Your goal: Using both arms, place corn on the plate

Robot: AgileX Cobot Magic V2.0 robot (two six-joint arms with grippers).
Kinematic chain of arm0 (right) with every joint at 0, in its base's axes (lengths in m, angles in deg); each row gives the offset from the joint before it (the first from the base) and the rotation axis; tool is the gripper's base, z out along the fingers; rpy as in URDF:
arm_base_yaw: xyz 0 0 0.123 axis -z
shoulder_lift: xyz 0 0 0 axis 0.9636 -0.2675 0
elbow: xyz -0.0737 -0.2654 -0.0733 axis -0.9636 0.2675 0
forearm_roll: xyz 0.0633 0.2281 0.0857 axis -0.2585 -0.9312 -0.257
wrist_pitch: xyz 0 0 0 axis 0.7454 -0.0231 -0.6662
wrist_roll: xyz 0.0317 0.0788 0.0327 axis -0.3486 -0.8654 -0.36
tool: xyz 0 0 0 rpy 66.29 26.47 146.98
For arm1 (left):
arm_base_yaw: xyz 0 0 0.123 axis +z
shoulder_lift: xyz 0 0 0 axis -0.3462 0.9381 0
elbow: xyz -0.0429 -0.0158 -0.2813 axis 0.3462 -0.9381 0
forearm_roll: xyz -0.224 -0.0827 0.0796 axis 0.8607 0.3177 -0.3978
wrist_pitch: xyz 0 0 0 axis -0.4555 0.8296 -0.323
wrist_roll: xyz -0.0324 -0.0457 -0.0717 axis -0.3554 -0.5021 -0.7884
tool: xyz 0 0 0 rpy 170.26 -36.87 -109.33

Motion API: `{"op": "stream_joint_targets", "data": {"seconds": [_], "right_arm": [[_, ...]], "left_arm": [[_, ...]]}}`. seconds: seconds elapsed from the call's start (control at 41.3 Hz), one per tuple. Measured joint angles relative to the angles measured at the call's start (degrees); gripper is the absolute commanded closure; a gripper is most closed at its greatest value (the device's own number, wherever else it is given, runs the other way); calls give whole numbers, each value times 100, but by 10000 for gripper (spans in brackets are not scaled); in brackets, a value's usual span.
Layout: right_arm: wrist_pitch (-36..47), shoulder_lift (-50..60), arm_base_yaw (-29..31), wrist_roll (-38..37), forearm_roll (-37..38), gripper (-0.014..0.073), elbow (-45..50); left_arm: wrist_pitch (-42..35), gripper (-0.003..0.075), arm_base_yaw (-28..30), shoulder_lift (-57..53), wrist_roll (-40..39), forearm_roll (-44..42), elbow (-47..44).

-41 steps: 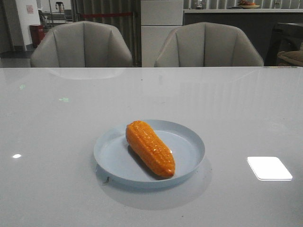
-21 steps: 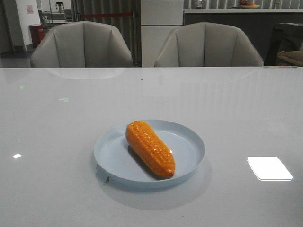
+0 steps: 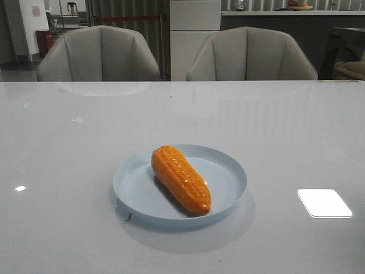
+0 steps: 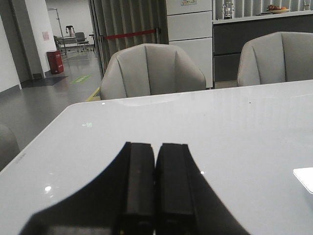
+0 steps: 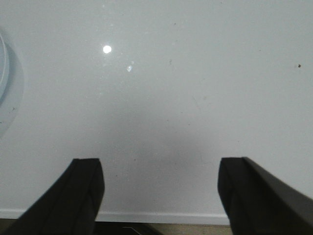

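Corn point(image 3: 181, 178) on plate point(image 3: 228, 180), off tools.

Left pincer point(image 4: 155, 188) closed, right pincer point(image 5: 159, 188) spread wide

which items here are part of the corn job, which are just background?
Job: corn lying on plate; left end effector shut, right end effector open, both empty.
Background: table, two grey chairs, white cabinet.

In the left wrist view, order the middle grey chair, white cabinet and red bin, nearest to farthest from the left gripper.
1. Middle grey chair, just behind the table.
2. White cabinet, behind that chair.
3. Red bin, far down the hallway.
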Motion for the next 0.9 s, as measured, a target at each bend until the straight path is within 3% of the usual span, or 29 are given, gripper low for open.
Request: {"op": "stream_joint_targets", "data": {"seconds": [0.291, 0.436, 0.508, 0.751, 0.896], "right_arm": [[-10, 304, -73, 0, 341, 4, 0], [-10, 480, -407, 0, 685, 27, 0], [-10, 611, -630, 0, 721, 95, 0], [103, 1319, -1347, 0, 734, 541, 0], [143, 1930, -1690, 0, 734, 526, 0]], "left_arm": [[0, 631, 0, 0, 0, 0, 0], [0, 631, 0, 0, 0, 0, 0], [0, 631, 0, 0, 0, 0, 0], [0, 631, 0, 0, 0, 0, 0], [0, 631, 0, 0, 0, 0, 0]]}}
